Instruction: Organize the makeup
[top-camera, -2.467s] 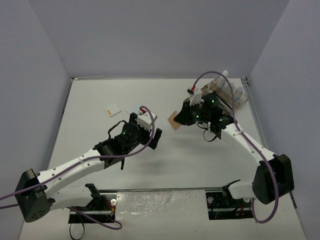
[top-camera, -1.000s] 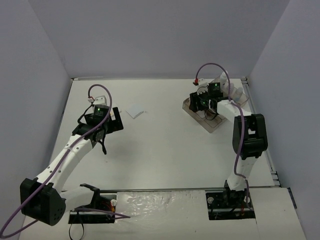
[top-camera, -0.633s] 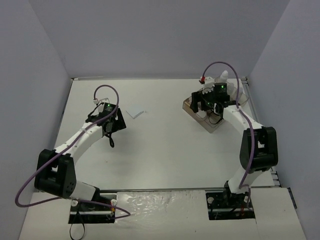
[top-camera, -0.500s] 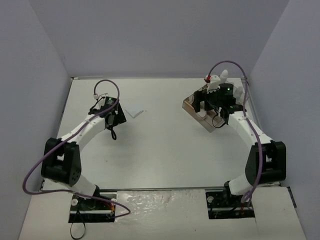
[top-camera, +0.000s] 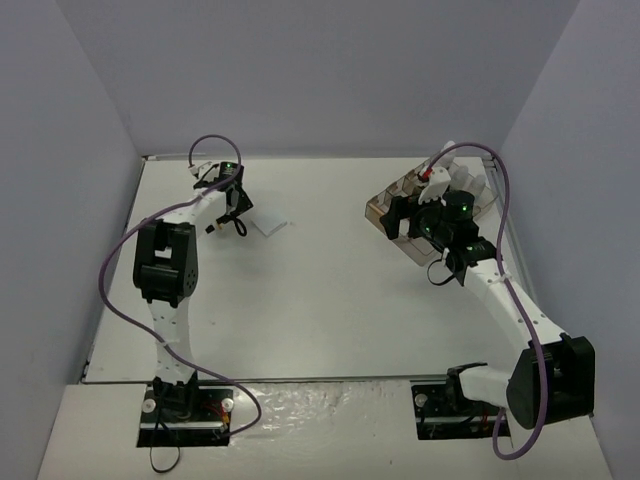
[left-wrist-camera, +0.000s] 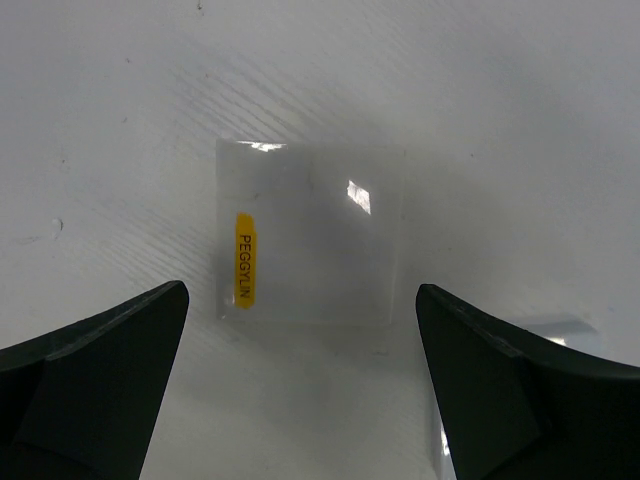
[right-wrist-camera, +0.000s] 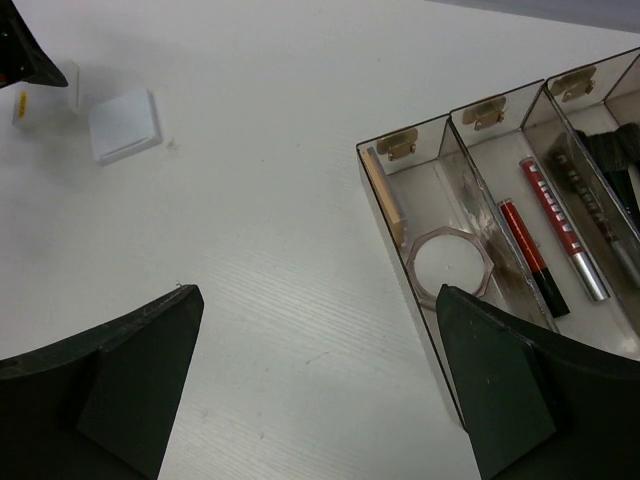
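A white square pad (left-wrist-camera: 312, 235) in a clear wrapper with a yellow label lies flat on the table. My left gripper (left-wrist-camera: 300, 292) is open above it, with one finger on each side. A second white pad (top-camera: 268, 226) lies just to its right and also shows in the right wrist view (right-wrist-camera: 124, 124). My right gripper (right-wrist-camera: 320, 290) is open and empty over bare table, at the left wall of the tray (right-wrist-camera: 400, 215). The tray holds a round pink compact (right-wrist-camera: 448, 262), a tan flat piece (right-wrist-camera: 382, 192), red pencils (right-wrist-camera: 525, 248) and black brushes (right-wrist-camera: 610, 160).
The smoky clear tray (top-camera: 385, 205) stands at the far right, partly under my right arm. Grey walls close the table on three sides. In the top view my left gripper (top-camera: 232, 208) is at the far left and my right gripper (top-camera: 400, 215) is at the tray.
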